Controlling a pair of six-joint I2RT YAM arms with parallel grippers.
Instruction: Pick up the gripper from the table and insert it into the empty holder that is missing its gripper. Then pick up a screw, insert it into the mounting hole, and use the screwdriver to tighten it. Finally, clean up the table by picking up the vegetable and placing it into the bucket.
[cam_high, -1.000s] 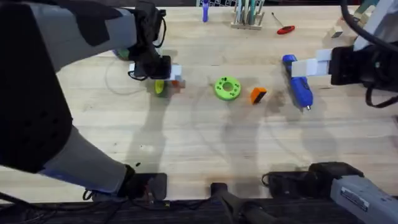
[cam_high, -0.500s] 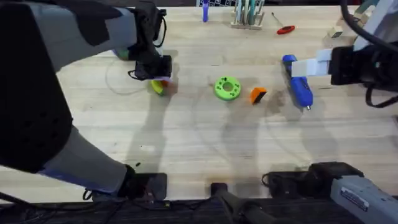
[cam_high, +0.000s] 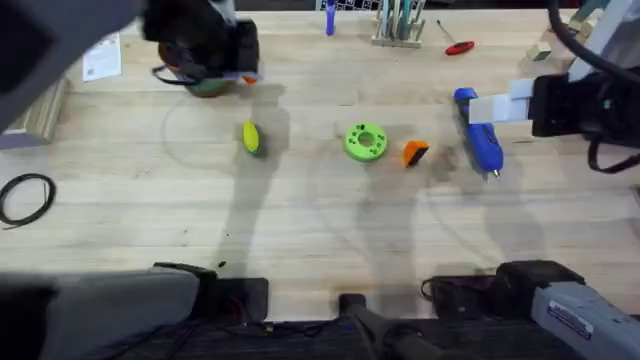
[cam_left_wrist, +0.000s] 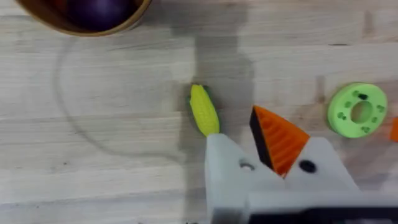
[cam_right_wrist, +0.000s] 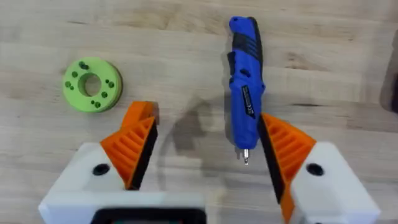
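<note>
"Now, where is the small yellow toy corn with the green edge (cam_high: 251, 138) to be found?"

"It is seen lying on the pale wooden table (cam_high: 300, 230), apart from the small round bucket with the brown rim (cam_high: 207, 86), which is partly covered in the overhead view by the raised left arm. In the left wrist view the corn (cam_left_wrist: 204, 111) is seen just off the fingertips, untouched."

"How are the jaws of the left gripper (cam_left_wrist: 237, 127) set?"

"They are drawn close together, and nothing is held between them. An orange ribbed pad (cam_left_wrist: 280, 140) is carried on one side only; the other side is a bare white blocky plastic finger mount (cam_left_wrist: 227, 168) with a small hole."

"And the loose small orange plastic wedge (cam_high: 415, 153)?"

"It is left on the table, just beside the green round disc with holes (cam_high: 366, 141), between that disc and the blue pen-shaped electric screwdriver (cam_high: 482, 135)."

"Is the screwdriver gripped?"

"No. The right gripper (cam_right_wrist: 208, 146) is held wide open above it, and the thin metal tip is seen close beside one orange pad. A small red-handled tool (cam_high: 459, 46) is lying at the far edge."
</note>
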